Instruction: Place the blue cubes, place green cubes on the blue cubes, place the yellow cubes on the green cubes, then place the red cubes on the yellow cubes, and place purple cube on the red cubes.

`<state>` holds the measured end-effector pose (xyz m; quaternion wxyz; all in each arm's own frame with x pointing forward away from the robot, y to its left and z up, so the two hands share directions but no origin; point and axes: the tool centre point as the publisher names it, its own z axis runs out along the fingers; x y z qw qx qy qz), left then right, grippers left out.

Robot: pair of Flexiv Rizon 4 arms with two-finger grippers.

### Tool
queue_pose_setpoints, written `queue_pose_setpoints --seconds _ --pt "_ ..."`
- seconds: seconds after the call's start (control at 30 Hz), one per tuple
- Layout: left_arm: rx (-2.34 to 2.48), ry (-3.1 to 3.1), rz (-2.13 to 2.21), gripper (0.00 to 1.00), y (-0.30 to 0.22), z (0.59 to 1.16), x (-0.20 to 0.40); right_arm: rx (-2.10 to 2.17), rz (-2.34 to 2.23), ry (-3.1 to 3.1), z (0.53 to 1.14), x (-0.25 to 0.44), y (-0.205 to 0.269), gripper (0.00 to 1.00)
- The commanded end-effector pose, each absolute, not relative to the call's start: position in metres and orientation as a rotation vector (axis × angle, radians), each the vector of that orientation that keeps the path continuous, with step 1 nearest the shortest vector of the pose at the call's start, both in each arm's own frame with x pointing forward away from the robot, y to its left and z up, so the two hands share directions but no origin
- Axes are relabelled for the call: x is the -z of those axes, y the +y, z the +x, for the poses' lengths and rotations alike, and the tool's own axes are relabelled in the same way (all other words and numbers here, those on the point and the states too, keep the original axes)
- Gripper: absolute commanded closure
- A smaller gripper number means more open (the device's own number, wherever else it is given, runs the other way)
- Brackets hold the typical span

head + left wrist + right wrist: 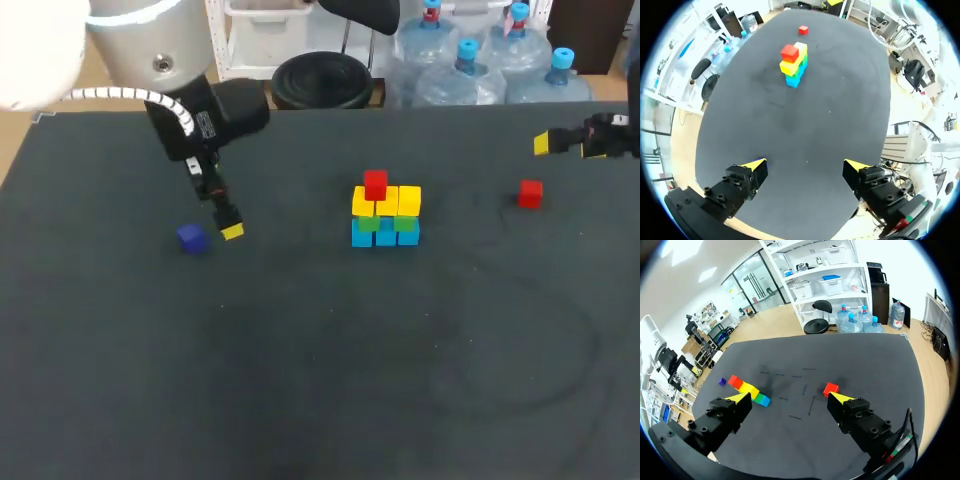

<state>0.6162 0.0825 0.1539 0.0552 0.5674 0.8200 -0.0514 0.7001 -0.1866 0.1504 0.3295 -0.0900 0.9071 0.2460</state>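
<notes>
The stack (385,215) stands mid-table: a row of blue cubes (386,236), green cubes (368,225) on them, yellow cubes (387,200) above, and one red cube (375,184) on top. A loose red cube (530,193) lies to its right. The purple cube (192,238) lies at the left. My left gripper (224,224) hangs open just right of the purple cube, which its wrist view does not show. My right gripper (568,146) is open at the far right; the loose red cube (830,388) lies just ahead of one finger. Neither holds anything.
In the left wrist view the stack (794,62) and the loose red cube (803,30) lie far ahead of the open left gripper (806,165). The right wrist view shows the stack (747,389) and purple cube (722,381) beyond the right gripper (790,398). The dark tabletop (320,380) is bare in front.
</notes>
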Motion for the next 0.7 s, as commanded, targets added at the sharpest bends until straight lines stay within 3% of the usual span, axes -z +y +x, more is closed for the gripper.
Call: queue_pose_setpoints --seconds 0.03,0.4,0.7 --pt "0.141 2.406 1.635 0.0 0.096 0.596 -0.164 -0.643 -0.235 2.373 0.7 -0.15 -0.186 0.0" --pt "0.174 2.31 1.51 0.0 0.108 0.591 -0.177 -0.643 -0.235 2.373 0.7 -0.15 -0.186 0.0" --pt "0.189 2.537 1.619 0.0 0.111 0.618 -0.152 -0.643 -0.235 2.373 0.7 -0.15 -0.186 0.0"
